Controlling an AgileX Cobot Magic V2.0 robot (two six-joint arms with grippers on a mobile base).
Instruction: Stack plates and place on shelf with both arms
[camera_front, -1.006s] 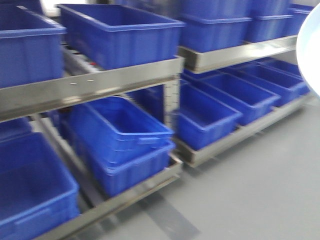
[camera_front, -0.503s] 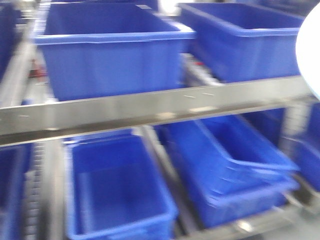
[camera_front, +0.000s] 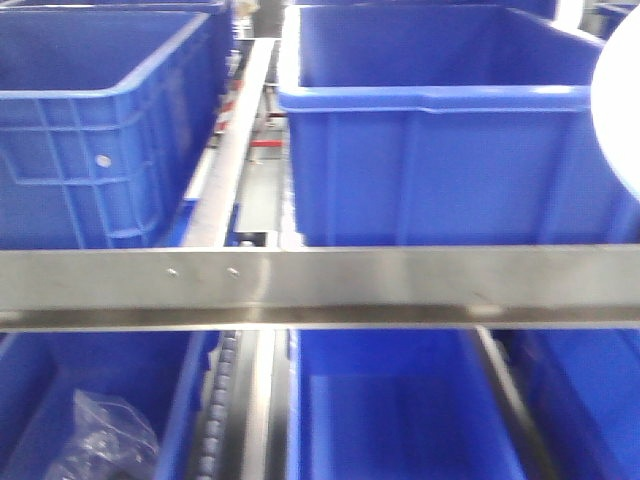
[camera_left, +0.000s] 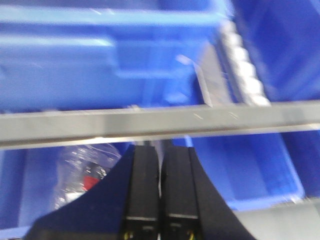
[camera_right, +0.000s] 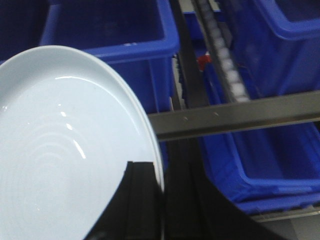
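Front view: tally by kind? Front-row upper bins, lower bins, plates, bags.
Upper front-row blue bins: 2
Lower blue bins: 3
White plate, edge only: 1
Clear plastic bag: 1
Total: 7

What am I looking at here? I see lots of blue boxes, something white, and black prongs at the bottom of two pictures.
This is a two-armed robot on a mobile base, facing a steel shelf rack loaded with blue plastic bins. The front-facing picture comes from a camera on its body. The other two come from cameras on its wrists, looking out along its fingers. The left fingers are pressed together and hold nothing. Beyond them, a clear plastic bag lies in a lower bin. The right fingers pinch the rim of a glossy white plate. I cannot tell whether a second plate is stacked with it. That plate's edge also shows at the right of the front picture.
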